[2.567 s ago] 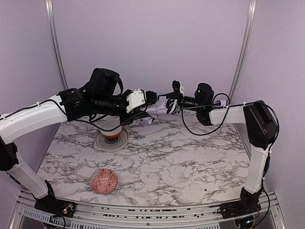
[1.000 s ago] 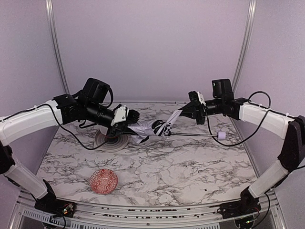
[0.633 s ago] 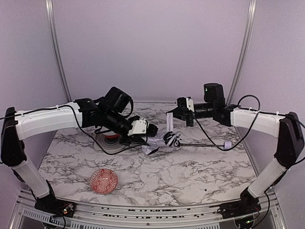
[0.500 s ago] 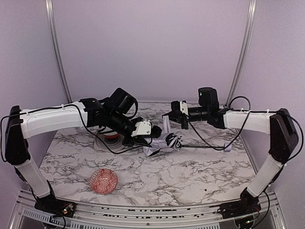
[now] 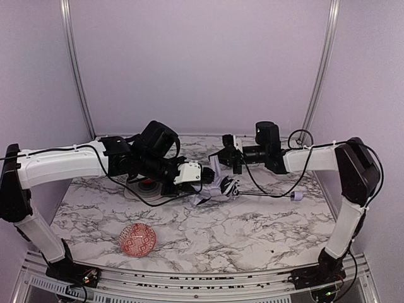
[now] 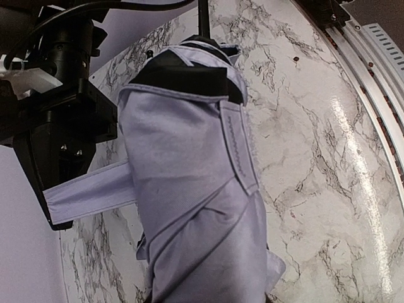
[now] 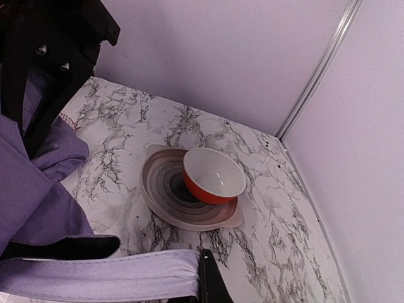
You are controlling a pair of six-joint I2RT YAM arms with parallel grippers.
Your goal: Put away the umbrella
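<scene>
The umbrella (image 5: 216,187) is a bundled pale lavender canopy held well above the marble table (image 5: 252,233) at its middle. Its thin black shaft runs right to a lavender knob (image 5: 294,196). My left gripper (image 5: 199,179) is shut on the bundle's left end. In the left wrist view the fabric (image 6: 189,189) fills the middle of the frame and hides my fingers. My right gripper (image 5: 222,158) is shut on the umbrella's closing strap (image 7: 101,274), beside its black finger (image 7: 211,284). The strap (image 6: 88,192) stretches back from the bundle to the right gripper (image 6: 60,136).
A grey ringed plate (image 7: 161,202) carrying an orange-red bowl (image 7: 213,177) stands at the back left, mostly behind my left arm (image 5: 69,161) in the top view. A red patterned bowl (image 5: 137,239) sits near the front left. Lavender walls enclose the table.
Both arms have come in towards the table's middle. The right gripper travelled left with the strap, the left gripper moved right with the bundle, and the knob stayed to the right.
</scene>
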